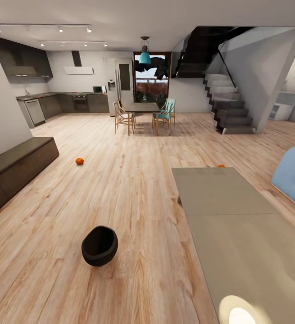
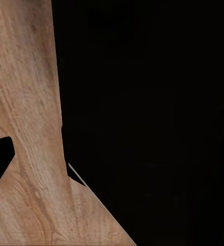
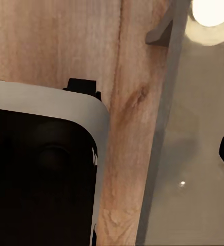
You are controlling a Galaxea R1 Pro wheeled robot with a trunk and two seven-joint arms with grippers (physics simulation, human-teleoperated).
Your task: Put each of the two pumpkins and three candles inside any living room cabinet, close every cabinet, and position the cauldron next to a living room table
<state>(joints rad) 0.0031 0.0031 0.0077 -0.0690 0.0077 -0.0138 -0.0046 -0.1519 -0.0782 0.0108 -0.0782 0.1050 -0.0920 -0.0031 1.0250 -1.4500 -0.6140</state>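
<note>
Nearest to you, the cauldron (image 1: pixel 99 245) lies on the wood floor (image 1: pixel 133 193), tipped so its wide mouth faces up and toward the far left. It is just beside the long grey table (image 1: pixel 228 216), with a strip of bare floor between them. The table's long axis runs away from you, toward the dining set (image 1: pixel 143 114).

Both the left and the right wrist view show a finger tip at the outer edge, so you can tell that each set of fingers is released, not clenched. Confirm this before any grasp.

Judged from this layout, the step in hand is the approach to the first pumpkin. Steer left of the cauldron to avoid knocking it away from the table.

Farther out, one pumpkin (image 1: pixel 79 161) sits upright on the open floor, near the end of the low dark cabinet (image 1: pixel 16 166) along the left wall. The cabinet's long axis also runs away from you, and its front appears closed. A second pumpkin (image 1: pixel 220 166) shows partly behind the table's far edge. Collect the left pumpkin first, as it lies closest to the cabinet.
</note>
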